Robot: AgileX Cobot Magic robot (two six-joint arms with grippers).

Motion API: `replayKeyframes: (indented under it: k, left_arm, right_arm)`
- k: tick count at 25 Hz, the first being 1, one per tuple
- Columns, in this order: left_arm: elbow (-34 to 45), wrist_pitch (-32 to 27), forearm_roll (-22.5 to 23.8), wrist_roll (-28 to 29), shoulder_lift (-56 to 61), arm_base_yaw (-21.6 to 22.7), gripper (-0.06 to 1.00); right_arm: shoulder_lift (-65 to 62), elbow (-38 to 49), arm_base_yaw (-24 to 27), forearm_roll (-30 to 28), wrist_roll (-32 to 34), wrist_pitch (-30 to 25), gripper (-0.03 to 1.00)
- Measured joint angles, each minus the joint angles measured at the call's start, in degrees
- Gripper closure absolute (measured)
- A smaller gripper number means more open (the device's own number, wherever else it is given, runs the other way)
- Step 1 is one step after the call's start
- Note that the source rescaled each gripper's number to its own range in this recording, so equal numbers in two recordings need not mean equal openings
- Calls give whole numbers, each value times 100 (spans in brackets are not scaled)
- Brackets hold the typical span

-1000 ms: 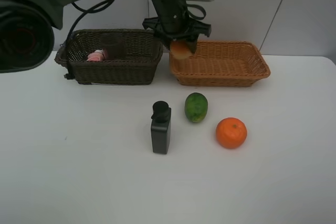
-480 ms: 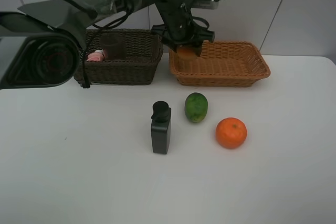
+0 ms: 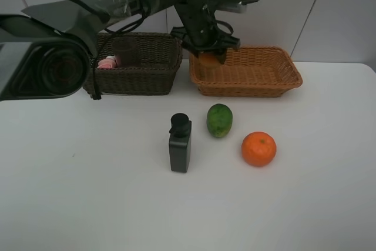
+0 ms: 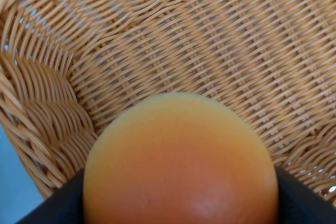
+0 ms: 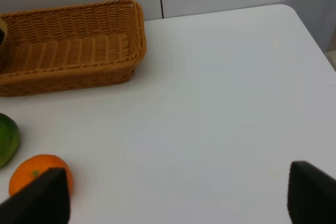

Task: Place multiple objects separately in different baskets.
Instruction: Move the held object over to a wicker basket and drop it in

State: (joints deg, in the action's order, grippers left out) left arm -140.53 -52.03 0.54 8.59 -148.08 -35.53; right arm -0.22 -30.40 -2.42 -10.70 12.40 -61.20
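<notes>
Right wrist: right gripper (image 5: 178, 199) hanging with fingers apart | orange (image 3: 258, 149), black bottle (image 3: 180, 145), green fruit (image 3: 219, 120) sitting mid-table | left gripper (image 3: 207, 54) clamping peach (image 4: 180, 161) at tan basket's (image 3: 252, 84) left end | pink bottle (image 3: 107, 62), cup (image 3: 126, 51) sitting in dark basket (image 3: 132, 82), far left

A white table (image 3: 88, 204) — plain pale wall (image 3: 294, 4) panels behind.

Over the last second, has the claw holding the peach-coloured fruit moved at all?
Yes. The left gripper with the peach-like fruit has shifted rightward, from over the left rim of the orange-tan basket to further inside it.
</notes>
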Motion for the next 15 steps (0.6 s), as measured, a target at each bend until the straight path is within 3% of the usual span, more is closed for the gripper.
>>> replayKeyframes:
  k: [15]
  left_arm:
    - [0, 214, 0, -186, 0, 0, 10]
  right_arm:
    - [0, 0, 0, 0, 0, 0, 22]
